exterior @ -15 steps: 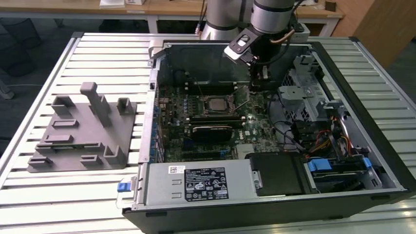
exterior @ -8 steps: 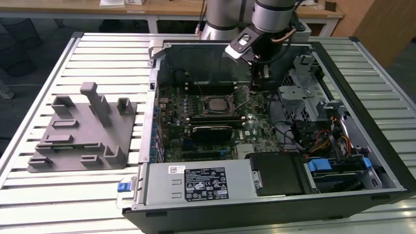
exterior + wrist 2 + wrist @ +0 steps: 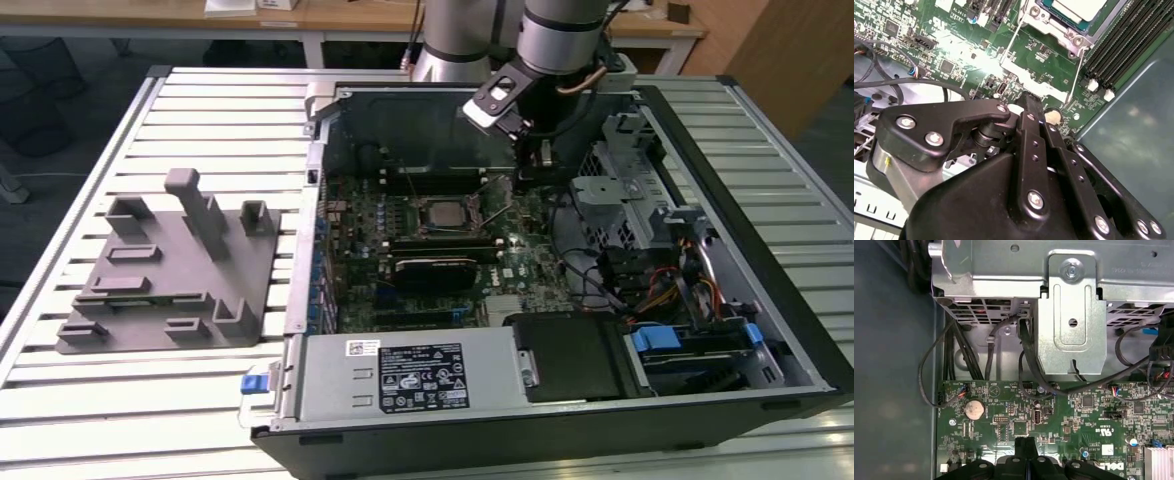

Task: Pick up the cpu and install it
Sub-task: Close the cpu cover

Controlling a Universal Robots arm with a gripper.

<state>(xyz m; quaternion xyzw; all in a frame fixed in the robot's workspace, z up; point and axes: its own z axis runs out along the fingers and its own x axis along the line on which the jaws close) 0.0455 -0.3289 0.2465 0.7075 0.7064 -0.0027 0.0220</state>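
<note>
Gripper: the gripper hangs inside the open computer case. In both wrist views its two black fingers are pressed together with nothing between them.
Cpu: the cpu sits flat in its square holder on the green board. In the exterior view it is at about 8 o'clock from the gripper, near but not touching. The second wrist view shows its shiny top.
In the way: two thin metal levers stick up beside the holder, between the gripper tip and the cpu.
Sticks: long dark memory sticks lie just beside the holder.
Black block: a black block lies at 6 o'clock from the cpu in the exterior view.
Wires: black wires run from the metal cage down to the board, close to the gripper.
Battery: a round silver battery sits on the board, apart from the fingers.
Grey tray: a grey tray with posts stands on the table, at 9 o'clock from the case and well apart from the gripper.
</note>
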